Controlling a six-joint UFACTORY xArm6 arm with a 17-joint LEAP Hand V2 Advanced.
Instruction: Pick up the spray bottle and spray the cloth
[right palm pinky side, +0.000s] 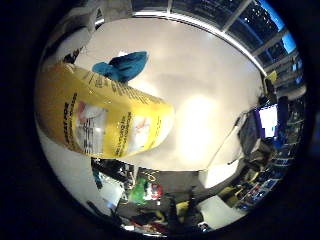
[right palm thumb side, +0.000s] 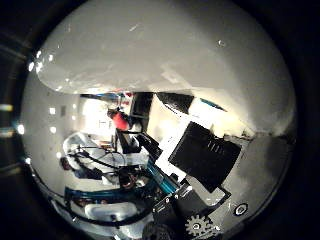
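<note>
A yellow spray bottle (right palm pinky side: 100, 110) with a printed label fills much of the right little finger side palm view, so it is close to the palm. A crumpled teal-blue cloth (right palm pinky side: 122, 66) lies on the white table (right palm pinky side: 200, 70) beyond the bottle, away from it. Whether the hand grips the bottle is hidden.
The table's edge (right palm thumb side: 110, 92) runs past a room with a lit monitor (right palm pinky side: 267, 118), clutter and cables on the floor. Windows (right palm pinky side: 250, 25) line the far side of the room.
</note>
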